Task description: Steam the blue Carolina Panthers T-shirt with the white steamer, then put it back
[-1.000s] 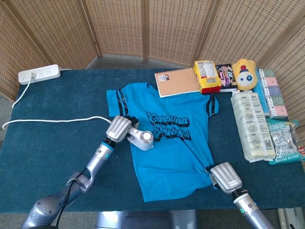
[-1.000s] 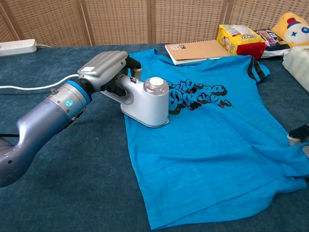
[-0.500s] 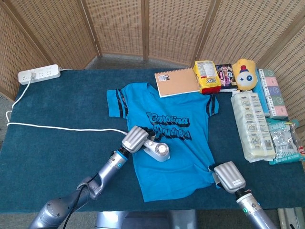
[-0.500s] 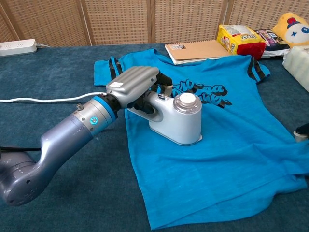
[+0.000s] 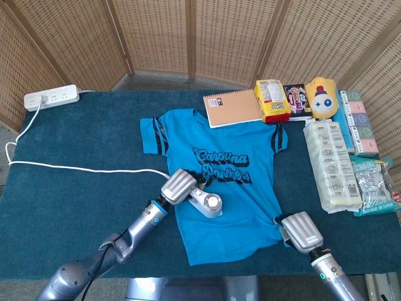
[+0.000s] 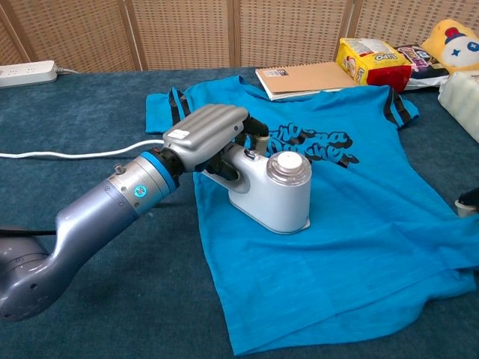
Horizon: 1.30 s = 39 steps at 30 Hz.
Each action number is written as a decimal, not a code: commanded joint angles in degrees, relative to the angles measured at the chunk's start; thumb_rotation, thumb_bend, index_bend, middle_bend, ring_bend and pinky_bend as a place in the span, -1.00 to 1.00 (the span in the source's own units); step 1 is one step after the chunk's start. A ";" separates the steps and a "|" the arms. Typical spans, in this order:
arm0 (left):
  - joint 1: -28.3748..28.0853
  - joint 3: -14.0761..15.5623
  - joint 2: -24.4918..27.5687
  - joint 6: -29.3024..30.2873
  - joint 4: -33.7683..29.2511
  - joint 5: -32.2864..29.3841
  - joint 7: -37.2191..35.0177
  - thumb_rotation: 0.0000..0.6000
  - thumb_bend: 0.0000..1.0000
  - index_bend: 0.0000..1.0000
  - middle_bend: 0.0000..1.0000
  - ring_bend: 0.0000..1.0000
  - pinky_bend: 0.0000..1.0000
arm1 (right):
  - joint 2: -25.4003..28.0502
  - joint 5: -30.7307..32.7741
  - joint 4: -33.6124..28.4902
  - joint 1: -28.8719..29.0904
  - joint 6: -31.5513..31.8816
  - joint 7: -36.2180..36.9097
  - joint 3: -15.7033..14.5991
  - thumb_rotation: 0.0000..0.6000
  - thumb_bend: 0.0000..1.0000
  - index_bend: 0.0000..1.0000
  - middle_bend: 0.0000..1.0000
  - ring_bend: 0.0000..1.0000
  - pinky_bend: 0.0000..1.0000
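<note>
While my left hand (image 6: 207, 133) grips the white steamer (image 6: 271, 187) at frame centre, it sits on the blue T-shirt (image 6: 359, 224); right hand (image 5: 301, 232), lower right, rests on shirt's hem w/ fingers hidden, can't tell.

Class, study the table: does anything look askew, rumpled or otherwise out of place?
The T-shirt lies slightly crooked, and its lower right hem is bunched where the right hand rests on it. The left hand holds the steamer upright on the shirt. Nothing looks spilled or damaged.
</note>
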 commanded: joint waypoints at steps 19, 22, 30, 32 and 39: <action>2.28 1.66 2.72 2.29 -2.17 1.24 -0.69 1.00 -0.16 0.20 0.40 0.22 0.42 | 0.12 -0.03 -0.41 -0.04 0.18 -0.02 0.02 1.00 0.39 0.17 0.18 0.27 0.48; 2.28 2.10 2.71 2.69 -3.39 1.82 -0.47 1.00 -0.17 0.20 0.40 0.22 0.42 | 0.21 -0.04 -0.37 -0.11 0.31 0.11 0.01 1.00 0.39 0.17 0.18 0.27 0.49; 2.75 3.65 2.92 3.77 -7.40 3.60 0.20 1.00 -0.17 0.20 0.40 0.22 0.42 | 0.33 -0.08 -0.16 -0.23 0.54 0.55 0.03 1.00 0.39 0.17 0.18 0.28 0.49; 3.00 4.13 3.30 4.14 -8.64 4.17 0.52 1.00 -0.17 0.20 0.40 0.22 0.42 | 0.29 -0.03 -0.07 -0.22 0.48 0.71 0.05 1.00 0.39 0.17 0.18 0.28 0.49; 3.32 4.25 4.07 3.70 -9.12 4.47 1.48 1.00 -0.17 0.20 0.40 0.22 0.42 | 0.21 -0.08 -0.04 -0.11 0.34 0.85 0.09 1.00 0.39 0.17 0.18 0.28 0.50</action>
